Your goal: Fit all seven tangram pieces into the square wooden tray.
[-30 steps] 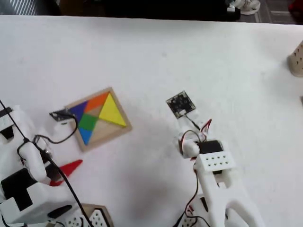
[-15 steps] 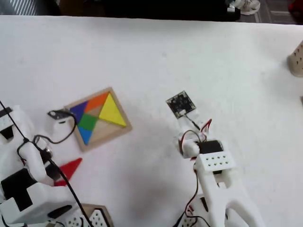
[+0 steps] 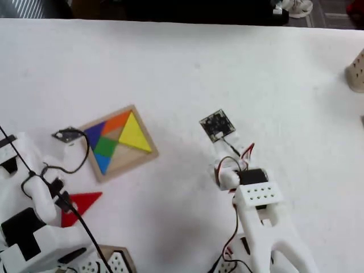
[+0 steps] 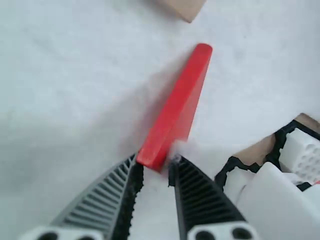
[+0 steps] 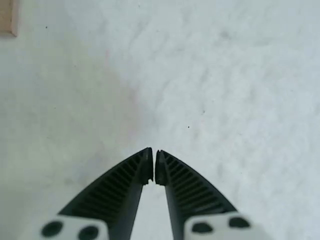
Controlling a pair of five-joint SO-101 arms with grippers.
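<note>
The square wooden tray [image 3: 127, 153] lies left of the table's middle, turned like a diamond. It holds purple, orange, yellow [image 3: 134, 134], green and blue pieces, with a strip of bare wood beside them. A red triangle [image 3: 83, 203] sits in front of the tray near the table's front left. My left gripper [image 4: 155, 168] is shut on one end of that red triangle [image 4: 175, 107], which stands on edge away from the fingers. The tray's corner [image 4: 183, 7] shows beyond it. My right gripper [image 5: 153, 166] is shut on nothing above bare white cloth, right of the tray.
The right arm [image 3: 250, 190] stands at the front middle, its base at the front edge. A wooden base block [image 3: 116, 257] sits by the left arm. A beige perforated object [image 3: 356, 71] is at the far right edge. Open cloth lies behind the tray.
The left wrist has shifted slightly left, and the red triangle in its grip has turned so more of its face shows. The right arm has kept still.
</note>
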